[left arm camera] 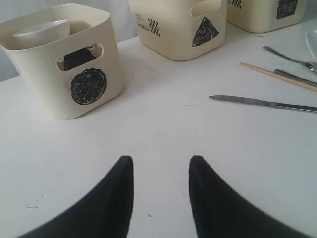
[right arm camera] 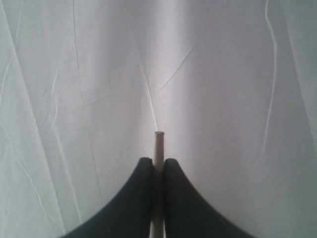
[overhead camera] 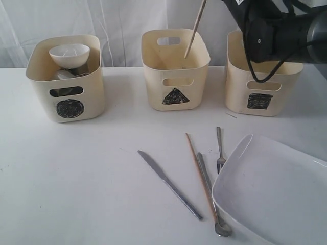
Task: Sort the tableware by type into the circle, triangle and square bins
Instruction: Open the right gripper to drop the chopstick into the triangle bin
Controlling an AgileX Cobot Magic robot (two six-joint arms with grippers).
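Cream bins: three in a row across the upper part of the exterior view, with the circle bin upper left, the triangle bin upper centre and the square bin upper right, partly behind the dark right arm.
Circle bin load: white bowl on top, steel pieces under it; probably mugs, too hidden to be sure.
Right gripper: fingers pinched together on the held chopstick, with white curtain behind.
Held chopstick: slanted, lower tip down inside the triangle bin, upper end running off the top edge.
Left gripper: jaws apart, nothing between them, over the bare table in front of the circle bin.
Loose cutlery: lower centre of the exterior view, with the steel knife lying diagonal, the second chopstick to its right, a steel utensil alongside that, and the fork further right.
Plate: large, white, lower right, cut off by the frame, just beside the fork.
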